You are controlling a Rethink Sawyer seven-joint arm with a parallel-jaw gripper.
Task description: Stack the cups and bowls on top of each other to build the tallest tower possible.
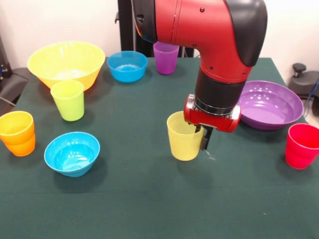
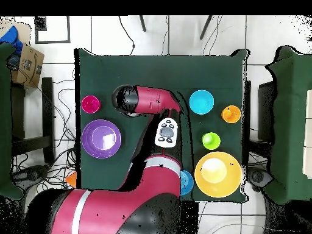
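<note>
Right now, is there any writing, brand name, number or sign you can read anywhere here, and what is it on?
No readable text in either view.
The cups, such as the yellow cup, and the bowls, such as the purple bowl, are plain.
The red arm shows no legible label.
The cardboard box beside the table in the overhead view has marks too small to read.

A dark green table (image 1: pixel 149 199) carries everything but a yellow cup held in the gripper; on it stand a lime cup (image 1: pixel 68 100), purple cup (image 1: pixel 165 58), red cup (image 1: pixel 301 145) and orange cup (image 1: pixel 18 133). Two blue bowls (image 1: pixel 72 153), a yellow-orange bowl (image 1: pixel 66 63) and a purple bowl (image 1: pixel 270 104) sit apart.
</note>
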